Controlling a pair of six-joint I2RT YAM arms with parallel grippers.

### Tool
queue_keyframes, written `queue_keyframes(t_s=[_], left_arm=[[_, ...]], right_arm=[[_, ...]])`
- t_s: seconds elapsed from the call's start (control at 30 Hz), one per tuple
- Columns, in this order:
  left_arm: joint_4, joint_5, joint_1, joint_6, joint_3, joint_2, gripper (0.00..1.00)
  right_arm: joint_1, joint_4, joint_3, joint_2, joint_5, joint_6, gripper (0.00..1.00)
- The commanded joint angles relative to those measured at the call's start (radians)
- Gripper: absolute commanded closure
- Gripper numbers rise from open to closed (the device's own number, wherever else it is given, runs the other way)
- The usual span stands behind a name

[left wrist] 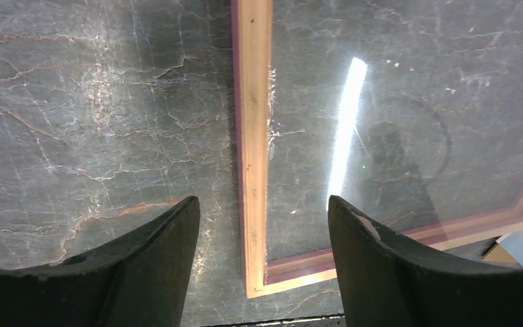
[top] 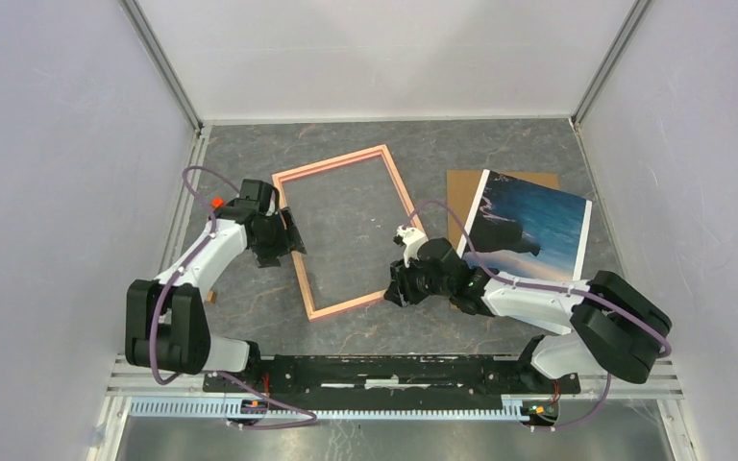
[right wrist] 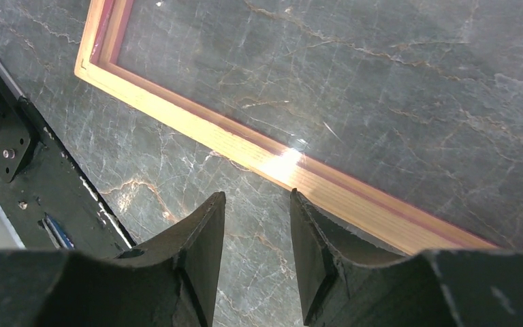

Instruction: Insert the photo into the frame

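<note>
**A:** The left end effector [left wrist: 262, 204] has its fingers apart. They straddle one long rail of the frame [left wrist: 253, 102] close to a corner, and I see no contact.

**B:** And the right end effector [right wrist: 257, 197]?

**A:** Its fingers are parted more narrowly, with only bare bench [top: 240, 154] between them. The frame's short rail lies just ahead of its tips.

**B:** Where's the photo [top: 528, 226]?

**A:** It's well off to the right of that end effector, outside the frame, lying partly on a brown backing board [top: 459, 197].

**B:** So they're not steadying the frame yet, and insertion hasn't begun?

**A:** That's my reading. The next move calls for pinning the rails without sliding the frame. Then the right arm should fetch the thin, glossy photo by an edge.
</note>
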Motion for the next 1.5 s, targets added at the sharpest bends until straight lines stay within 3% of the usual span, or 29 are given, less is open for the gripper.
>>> queue_keyframes(t_s=[0.0,0.17,0.57,1.23,1.47], left_arm=[[0.068,0.043,0.028,0.009,-0.033,0.035,0.28],[0.080,0.098,0.040,0.026,-0.026,0.124,0.49],[0.061,0.031,0.048,0.046,-0.035,0.137,0.60],[0.009,-0.052,0.032,0.097,-0.025,0.268,0.98],[0.010,-0.056,0.030,0.097,-0.026,0.260,0.98]], right_arm=[[0.019,0.076,0.008,0.029,-0.028,0.014,0.52],[0.024,0.067,0.022,0.038,-0.022,0.011,0.51],[0.073,0.088,0.034,0.077,-0.019,0.025,0.52],[0.077,0.050,0.140,0.184,0.109,-0.009,0.50],[0.077,0.066,0.160,0.273,0.090,0.021,0.50]])
